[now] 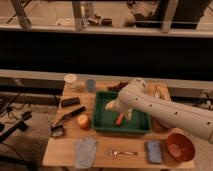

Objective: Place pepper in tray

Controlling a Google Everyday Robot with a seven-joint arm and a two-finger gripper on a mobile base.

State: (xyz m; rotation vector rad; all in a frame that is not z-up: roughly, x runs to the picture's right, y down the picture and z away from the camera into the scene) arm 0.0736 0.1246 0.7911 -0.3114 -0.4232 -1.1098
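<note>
The dark-green tray (104, 123) sits in the middle of the wooden table. The small orange-red pepper (119, 119) is on the tray's floor, right below the gripper. My gripper (120, 111) hangs from the white arm, which reaches in from the right, and is inside the tray's outline just above the pepper. The pepper rests on the tray floor, and the gripper is open and empty.
A round orange fruit (83, 121) lies left of the tray. A red-orange bowl (180, 146) is at the front right. A fork (123, 152), a grey cloth (85, 151) and a blue sponge (154, 151) lie along the front edge. Cups (71, 80) stand at the back left.
</note>
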